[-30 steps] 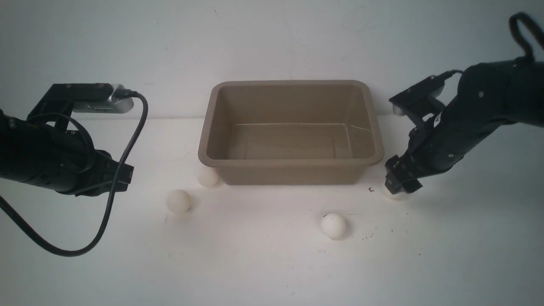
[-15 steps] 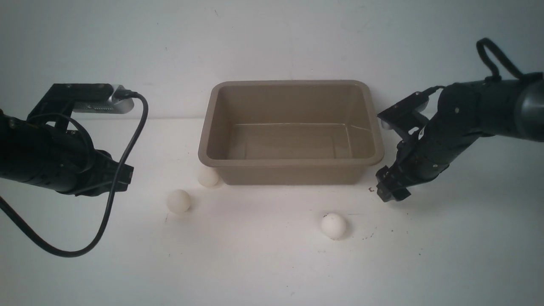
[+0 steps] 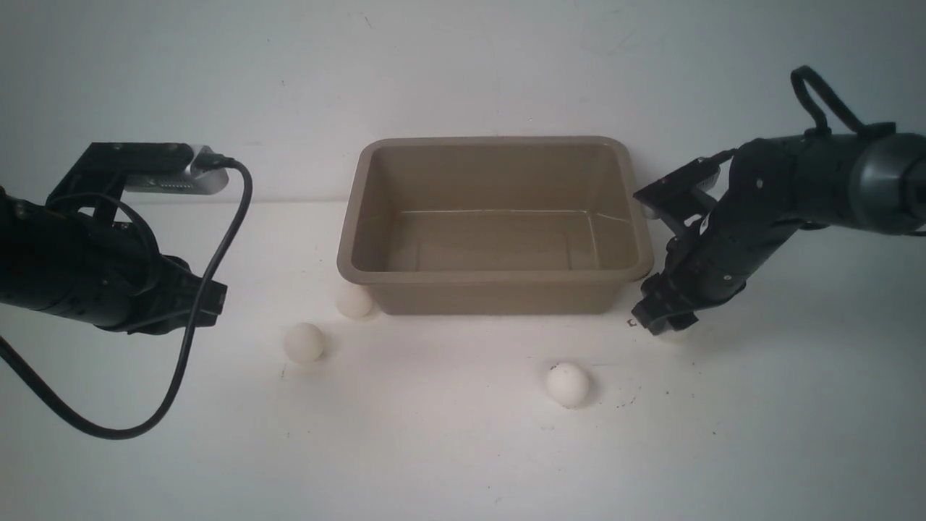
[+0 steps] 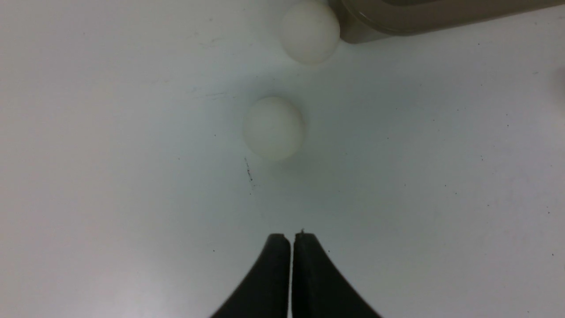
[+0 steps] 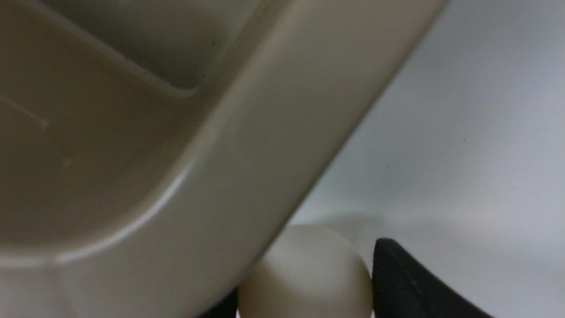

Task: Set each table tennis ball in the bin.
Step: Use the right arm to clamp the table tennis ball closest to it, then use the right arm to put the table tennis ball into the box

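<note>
Balls first, nearest to us: the marked ball point(image 3: 567, 384) sits loose on the white table point(image 3: 434, 449), on our side of the right claw point(image 3: 664, 322) and off to its left, well apart from it. Over on the other side, ahead of the left claw point(image 4: 291, 236), the near-left ball point(image 3: 304, 342) lies in open space. Beyond that one, the corner ball point(image 3: 354, 302) rests right up against the front left corner of the bin point(image 3: 492, 276). We see the left claw pinched together, tip against tip, with both of those balls apart from it. Now the right claw: it's down low just off the bin's front right corner, and the gripped ball point(image 5: 304, 274) sits between its fingers point(image 5: 397, 282), black pads against either side, so we call that a hold. Whether that ball is off the table, we can't tell. Just past that claw rises the bin's wall, its rim close above the ball, and all four balls are outside the tub.
</note>
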You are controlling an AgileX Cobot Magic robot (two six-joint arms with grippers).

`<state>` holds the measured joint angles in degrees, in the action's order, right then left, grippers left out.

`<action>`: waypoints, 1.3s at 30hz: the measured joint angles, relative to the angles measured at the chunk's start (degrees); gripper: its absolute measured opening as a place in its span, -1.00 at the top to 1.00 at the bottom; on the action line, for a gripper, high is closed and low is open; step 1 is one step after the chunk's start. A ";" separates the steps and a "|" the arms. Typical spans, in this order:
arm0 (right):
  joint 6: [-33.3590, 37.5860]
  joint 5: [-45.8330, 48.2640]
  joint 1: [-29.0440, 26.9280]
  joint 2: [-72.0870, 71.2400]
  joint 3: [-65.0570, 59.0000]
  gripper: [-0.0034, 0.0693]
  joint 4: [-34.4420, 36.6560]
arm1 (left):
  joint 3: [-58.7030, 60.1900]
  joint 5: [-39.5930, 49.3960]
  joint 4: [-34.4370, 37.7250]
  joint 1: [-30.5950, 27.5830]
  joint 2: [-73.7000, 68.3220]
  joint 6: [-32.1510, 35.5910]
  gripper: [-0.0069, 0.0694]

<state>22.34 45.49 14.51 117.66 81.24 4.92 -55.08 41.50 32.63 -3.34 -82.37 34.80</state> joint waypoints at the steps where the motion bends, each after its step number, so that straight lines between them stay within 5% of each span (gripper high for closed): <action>1: 0.00 0.18 0.00 0.00 -0.01 -0.07 0.01 | 0.00 0.00 0.00 0.00 0.00 0.00 0.83; 9: -1.10 9.07 0.00 -6.02 -0.06 -0.07 4.75 | 0.00 0.00 0.00 0.00 0.00 0.00 0.83; 17: 0.54 5.01 2.30 -18.31 2.15 -0.07 8.44 | 0.00 0.06 0.00 0.00 0.00 0.23 0.83; 35: -2.80 6.26 6.19 5.06 25.35 -0.07 7.92 | 0.00 2.78 0.00 0.00 0.00 0.23 0.83; 39: -3.95 7.29 6.19 5.91 26.59 -0.27 7.92 | 0.00 3.69 0.00 0.00 0.00 0.23 0.83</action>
<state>18.39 52.79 20.71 123.57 107.83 12.84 -55.08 45.19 32.63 -3.34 -82.37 35.03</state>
